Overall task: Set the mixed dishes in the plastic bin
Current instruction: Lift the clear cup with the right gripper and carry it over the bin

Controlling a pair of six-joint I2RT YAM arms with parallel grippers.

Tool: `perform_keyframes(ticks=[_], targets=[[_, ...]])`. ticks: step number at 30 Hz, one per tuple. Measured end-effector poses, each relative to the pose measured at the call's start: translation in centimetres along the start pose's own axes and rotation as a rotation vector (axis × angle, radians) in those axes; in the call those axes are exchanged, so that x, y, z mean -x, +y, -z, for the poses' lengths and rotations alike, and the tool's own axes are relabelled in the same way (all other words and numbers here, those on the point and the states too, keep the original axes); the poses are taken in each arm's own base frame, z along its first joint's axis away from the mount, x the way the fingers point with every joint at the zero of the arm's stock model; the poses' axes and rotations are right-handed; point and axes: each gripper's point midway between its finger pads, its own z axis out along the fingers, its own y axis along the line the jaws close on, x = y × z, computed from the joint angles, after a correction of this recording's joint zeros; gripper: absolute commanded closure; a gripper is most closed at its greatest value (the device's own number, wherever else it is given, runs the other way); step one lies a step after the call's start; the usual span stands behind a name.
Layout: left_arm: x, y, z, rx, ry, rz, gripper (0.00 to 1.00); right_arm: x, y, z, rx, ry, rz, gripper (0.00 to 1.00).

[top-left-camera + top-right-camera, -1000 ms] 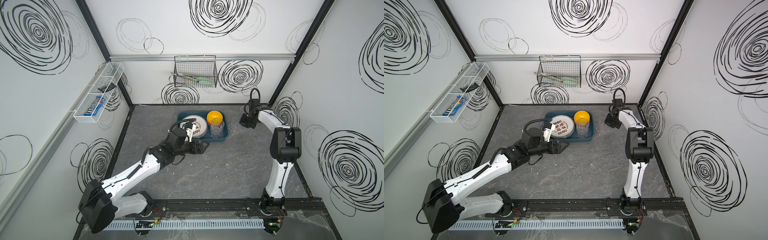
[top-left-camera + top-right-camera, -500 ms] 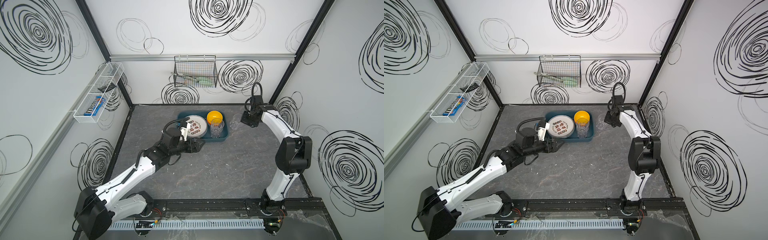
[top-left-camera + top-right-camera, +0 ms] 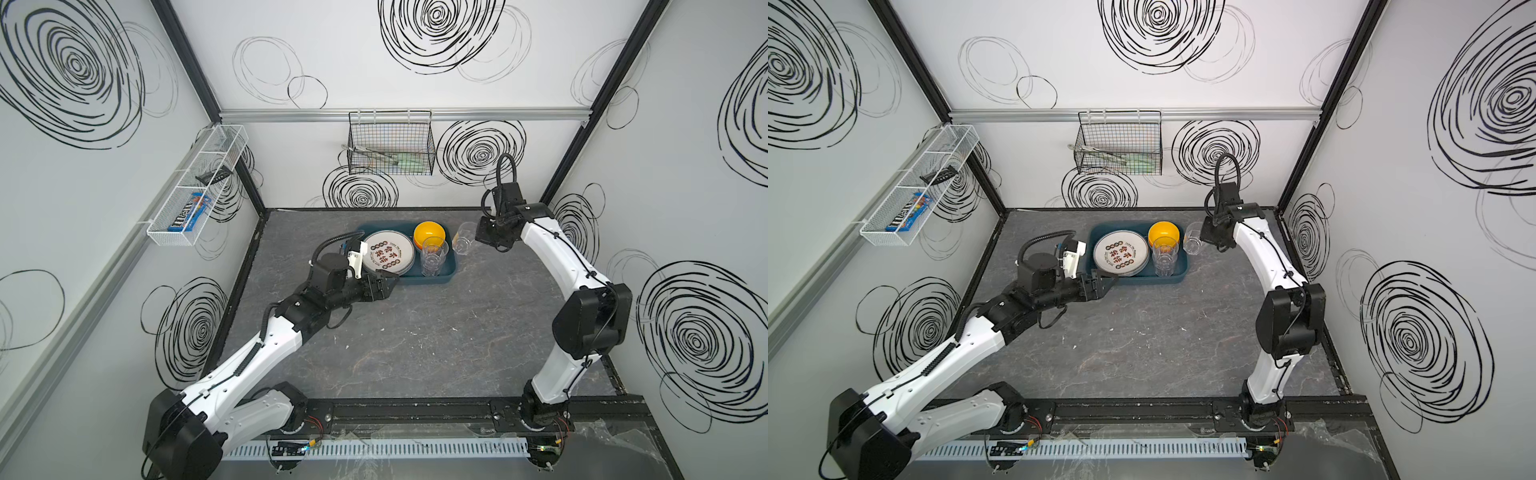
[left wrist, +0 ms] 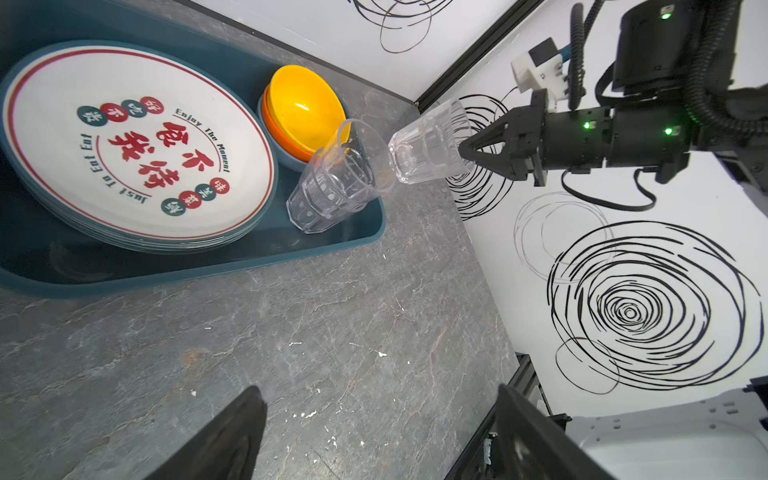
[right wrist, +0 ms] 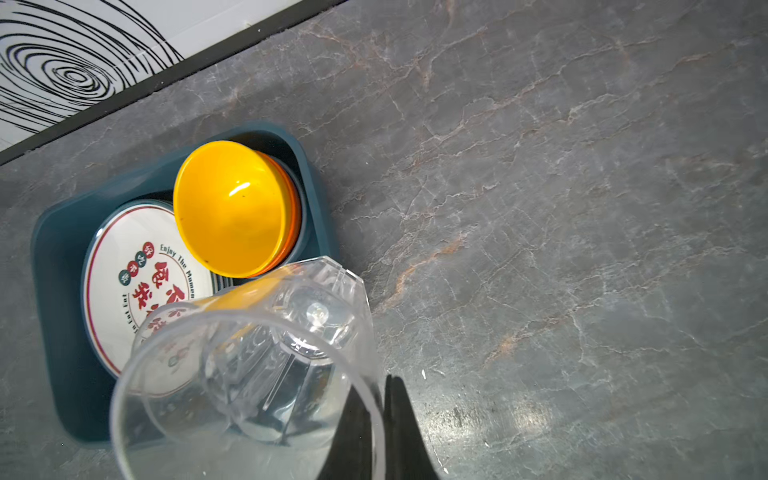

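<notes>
Right gripper (image 4: 463,151): closed tight on the rim of one clear cup (image 4: 430,147), with the cup's wall pinched between the two fingers.

Item: clear cup. Carried tilted, base pointing toward the bin and mouth toward the gripper. In both top views it hangs just outside the bin's right wall, near the far corner, and appears to be off the table.

Item: stack of cups (image 4: 332,187). Clear and nested, standing inside the bin at its near right corner, close to the carried cup's base but apart from it.

Item: bin (image 3: 419,279). Dark teal with low walls. It also holds bowls (image 3: 429,233) at the far right, yellow nested on orange on blue, and a pile of plates (image 3: 388,253) filling the left part.

Step in hand, as judged: nesting the last loose cup. To do it well, turn the cup upright with its base down and centre it over the stack's mouth. Lower it straight down and let go only once it is seated. A rim pinch lets a cup swing, so slow travel seems wise, and a sideways knock could tip the stack.

Item: left gripper (image 3: 386,281). Jaws spread wide and holding nothing, it hovers by the bin's near left corner.

Item: table (image 3: 415,353). Grey, marbled; no other dishes are seen on it.
</notes>
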Motion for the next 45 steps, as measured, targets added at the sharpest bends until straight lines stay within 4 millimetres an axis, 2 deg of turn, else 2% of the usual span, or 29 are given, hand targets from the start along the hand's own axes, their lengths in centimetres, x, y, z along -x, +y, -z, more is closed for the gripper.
perform_keyframes(ticks=[13, 24, 31, 38, 45], targets=[[0.3, 1.6, 1.2, 0.018, -0.02, 0.028, 0.1, 0.0, 3.3, 2.1, 0.034, -0.03, 0.095, 1.0], [-0.5, 2.4, 1.2, 0.03, -0.008, 0.04, 0.1, 0.6, 5.7, 4.1, 0.066, -0.072, 0.143, 1.0], [-0.8, 2.7, 1.3, 0.033, -0.008, 0.047, 0.09, 0.8, 8.1, 5.3, 0.107, -0.099, 0.182, 1.0], [-0.4, 2.6, 1.7, 0.029, -0.024, 0.045, 0.1, 0.1, 9.8, 3.9, 0.112, -0.071, 0.22, 1.0], [-0.7, 3.2, 1.7, 0.039, -0.02, 0.056, 0.09, -1.0, 10.2, 2.3, 0.093, -0.023, 0.245, 1.0]])
